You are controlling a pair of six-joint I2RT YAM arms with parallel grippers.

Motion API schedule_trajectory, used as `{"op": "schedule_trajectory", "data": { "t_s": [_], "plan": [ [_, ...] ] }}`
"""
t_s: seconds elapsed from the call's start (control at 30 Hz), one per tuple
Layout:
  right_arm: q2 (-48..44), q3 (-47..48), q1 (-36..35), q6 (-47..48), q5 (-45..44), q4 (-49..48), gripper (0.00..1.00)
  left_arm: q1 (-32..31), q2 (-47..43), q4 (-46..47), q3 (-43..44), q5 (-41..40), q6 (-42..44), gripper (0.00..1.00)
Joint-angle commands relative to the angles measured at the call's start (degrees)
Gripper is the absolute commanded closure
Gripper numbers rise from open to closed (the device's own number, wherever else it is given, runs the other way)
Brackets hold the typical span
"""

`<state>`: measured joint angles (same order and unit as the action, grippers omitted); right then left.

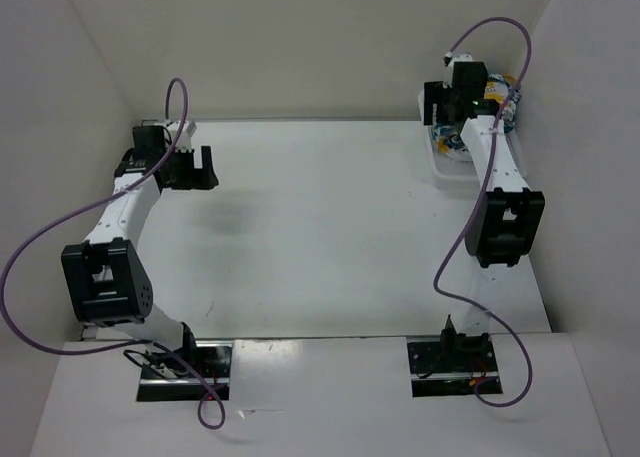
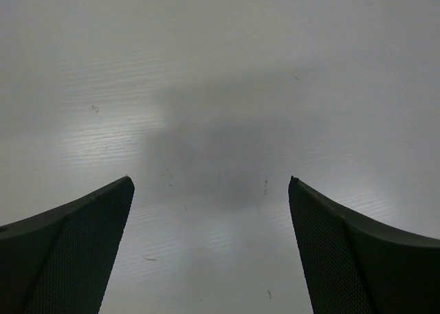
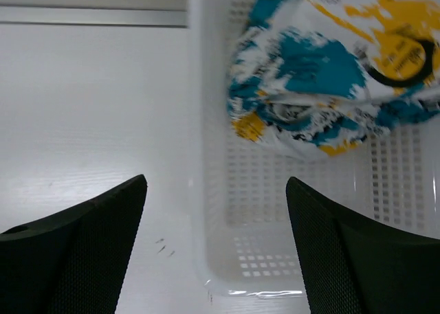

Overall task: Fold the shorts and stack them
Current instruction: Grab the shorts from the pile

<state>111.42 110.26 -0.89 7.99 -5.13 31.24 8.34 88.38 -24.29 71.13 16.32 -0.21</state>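
Note:
The shorts (image 3: 330, 66), white with teal, yellow and black patches, lie crumpled inside the white perforated basket (image 3: 206, 190). In the top view the shorts (image 1: 450, 142) show at the table's far right, partly under the right arm. My right gripper (image 3: 214, 183) hangs open above the basket's near left corner, apart from the fabric, with nothing between its fingers. Over bare table at the far left, my left gripper (image 2: 210, 183) stands open and empty; the top view shows the left gripper (image 1: 192, 167) there too.
The basket (image 1: 440, 167) sits against the right wall near the back corner. White walls close in the table (image 1: 320, 237) on the left, back and right. Purple cables loop from both arms.

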Motion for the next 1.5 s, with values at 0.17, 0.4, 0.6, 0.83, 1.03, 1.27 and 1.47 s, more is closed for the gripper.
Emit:
{"op": "schedule_trajectory", "data": {
  "t_s": [0.17, 0.4, 0.6, 0.83, 1.03, 1.27, 1.47],
  "plan": [
    [13.02, 16.02, 7.74, -19.76, -9.78, -1.19, 0.14, -0.33, 9.07, -4.36, 9.18, -3.76, 0.21, 0.0],
    [27.96, 32.74, 9.5, -20.91, -9.19, 0.84, 0.14, -3.5, 15.5, -6.47, 13.85, -0.93, 0.21, 0.0],
    [34.65, 38.01, 10.03, -22.23, -12.1, 0.84, 0.16, -5.26, 18.5, -7.16, 17.89, -1.65, 0.21, 0.0],
    [35.98, 44.33, 9.5, -19.16, -10.26, 0.84, 0.91, -5.26, 21.48, -7.87, 22.65, 0.47, 0.21, 0.0],
    [32.12, 51.89, 8.44, -17.13, -13.24, 0.84, 1.0, -5.26, 20.09, -7.87, 24.31, 7.05, 0.21, 0.0],
    [25.56, 67.47, 3.09, -12.57, -11.22, 4.53, 1.0, -5.26, 14.21, -6.82, 25.9, 7.86, 0.21, 0.0],
    [18.41, 69.48, -7.19, -9.75, -6.23, 10.93, 1.0, -5.26, 3.67, -5.68, 16.16, 6.45, 0.21, 0.0]
  ]
}}
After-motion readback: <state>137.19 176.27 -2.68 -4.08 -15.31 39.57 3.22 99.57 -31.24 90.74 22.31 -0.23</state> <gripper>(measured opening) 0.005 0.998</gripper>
